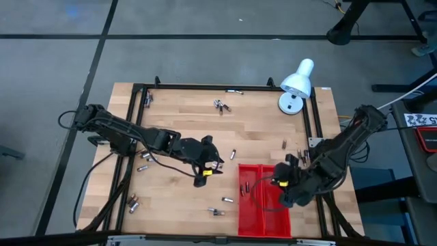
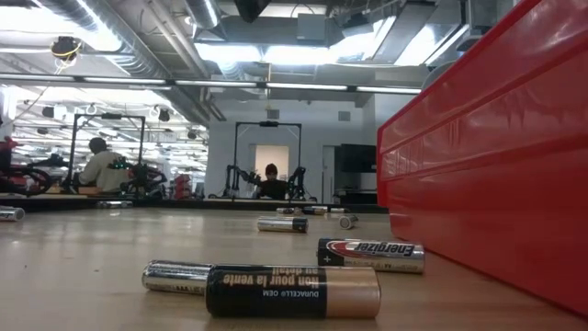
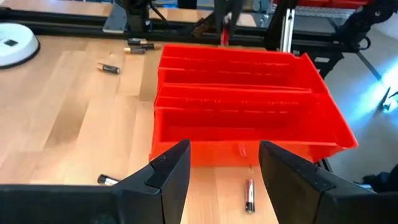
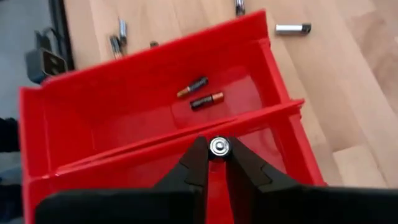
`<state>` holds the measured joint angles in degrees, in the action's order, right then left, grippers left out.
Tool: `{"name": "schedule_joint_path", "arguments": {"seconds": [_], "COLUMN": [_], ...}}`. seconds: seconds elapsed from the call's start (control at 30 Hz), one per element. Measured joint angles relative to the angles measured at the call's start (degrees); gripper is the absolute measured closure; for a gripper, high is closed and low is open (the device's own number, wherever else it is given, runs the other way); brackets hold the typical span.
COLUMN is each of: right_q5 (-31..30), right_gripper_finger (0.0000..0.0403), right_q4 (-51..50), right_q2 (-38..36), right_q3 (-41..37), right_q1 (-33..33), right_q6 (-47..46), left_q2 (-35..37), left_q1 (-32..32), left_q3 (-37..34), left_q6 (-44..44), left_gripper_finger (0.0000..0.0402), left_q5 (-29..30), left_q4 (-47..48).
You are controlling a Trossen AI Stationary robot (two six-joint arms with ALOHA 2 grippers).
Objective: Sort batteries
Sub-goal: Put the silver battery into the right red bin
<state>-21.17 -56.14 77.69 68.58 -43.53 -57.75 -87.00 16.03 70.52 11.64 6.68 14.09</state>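
Between the right gripper's point(image 4: 217, 155) fingers, a battery point(image 4: 218, 147) is pinched end-on, its round metal cap showing just above the divider wall of the red tray point(image 4: 74, 124). Two more cells point(image 4: 202, 93) lie side by side in the tray's farther compartment. The tray sits at the counter's point(image 1: 177, 116) near edge, toward the right side, and the right gripper point(image 1: 281, 179) hangs over it.

Loose batteries are scattered across the wooden counter: a small cluster point(image 1: 220, 105) near the far edge, a few point(image 1: 143, 162) along the left rail, some point(image 1: 133, 203) near the left near corner, and two point(image 1: 222, 206) close to the near edge, left of the tray. A white desk lamp point(image 1: 295, 87) stands at the far right corner.

The left gripper point(image 3: 221, 171) sits mid-counter, just left of the tray, its fingers spread apart and holding nothing. One battery point(image 3: 249, 195) lies on the wood between those fingers, its length pointing at the tray wall, touching neither finger. Another point(image 3: 107, 180) peeks out beside one finger. The tray wall stands directly ahead of the left fingers.
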Motion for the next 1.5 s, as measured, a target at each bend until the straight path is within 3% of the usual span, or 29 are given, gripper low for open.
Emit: {"name": "schedule_joint_path", "arguments": {"seconds": [0.37, 0.6, 0.97, 1.1, 1.33, 1.5], "right_q5": [5.3, 5.3, 3.4, 0.8, 0.1, -1.1], "right_gripper_finger": [0.0351, 0.0313, 0.0308, 0.0308, 0.0308, 0.0308], "right_q4": [-3.2, -5.8, -2.5, -0.2, 0.6, 1.2], "right_q2": [4.0, 4.0, 3.9, 3.5, 3.4, 3.4], "right_q3": [0.0, 0.0, 0.0, 0.0, 0.0, 0.0], "right_q1": [0.0, 0.0, 0.0, 0.0, 0.0, 0.0], "right_q6": [-0.7, -0.9, -0.7, -0.3, -0.3, -0.3], "left_q2": [0.0, -0.1, -0.9, -3.7, -13.4, -18.0], "left_q1": [0.2, 1.0, 4.6, 7.5, 12.4, 11.1], "left_q3": [0.0, 0.0, 0.0, 0.0, 0.0, 0.0], "left_q6": [0.4, 0.4, 0.4, -0.4, -6.9, 2.8], "left_gripper_finger": [0.0224, 0.0224, 0.0224, 0.0224, 0.0224, 0.0224], "left_q5": [0.0, 0.0, 0.0, 0.0, -0.1, 3.1], "left_q4": [0.2, 0.4, 5.4, 8.5, 6.2, 6.4]}}
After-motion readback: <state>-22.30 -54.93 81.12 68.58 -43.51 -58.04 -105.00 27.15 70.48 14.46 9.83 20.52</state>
